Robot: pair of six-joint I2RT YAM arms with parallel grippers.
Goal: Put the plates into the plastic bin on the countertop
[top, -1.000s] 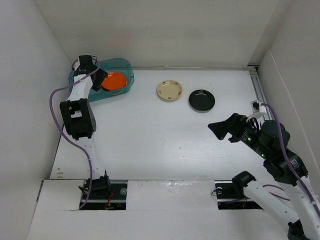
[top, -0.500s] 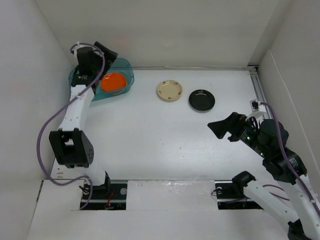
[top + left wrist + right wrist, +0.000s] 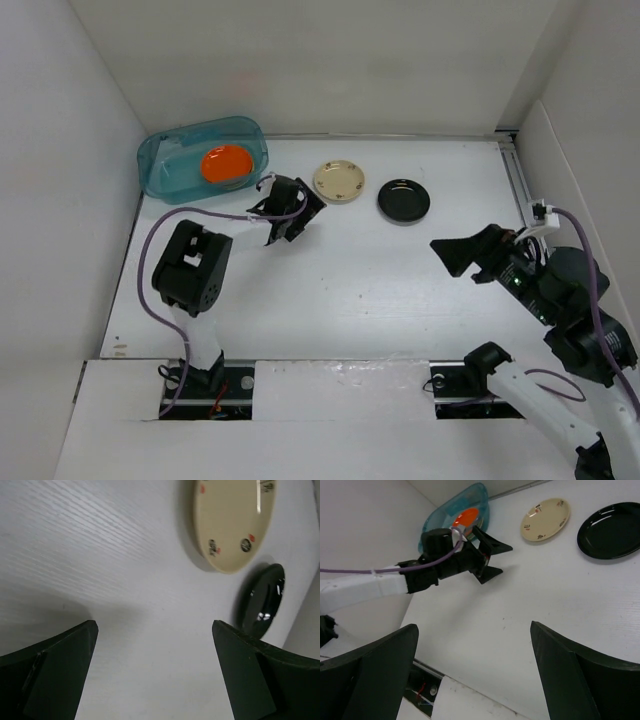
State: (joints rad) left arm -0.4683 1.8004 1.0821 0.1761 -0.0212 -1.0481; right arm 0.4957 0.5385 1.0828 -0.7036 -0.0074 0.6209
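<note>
Two plates lie loose on the countertop [image 3: 330, 290]: the cream plate [image 3: 339, 181], and the black plate [image 3: 404, 200] just beside it, between three and four o'clock from it. The plastic bin [image 3: 165, 170] sits at the far left corner with an orange plate [image 3: 225, 163] showing in it. I cannot tell whether more plates lie under that one.

My left gripper [image 3: 305, 215] hangs low over the surface with its jaws spread wide and nothing between them. In the left wrist view the cream plate [image 3: 235, 520] sits ahead and off to one side, not between the fingers. From the left gripper it lies at about two o'clock, and the bin at about ten.

I judge the step in hand to be picking up the cream plate. To do it well, I should turn the wrist until the plate's near rim runs between the fingers. Then I come in low, one finger under the lip and one over, and close only on the rim. The plate is shallow, so a steep approach may push it towards the black plate.

My right gripper [image 3: 450, 258] hangs wide open and empty, with the black plate at about eleven o'clock from it. It is best kept there, out of the left arm's way.
</note>
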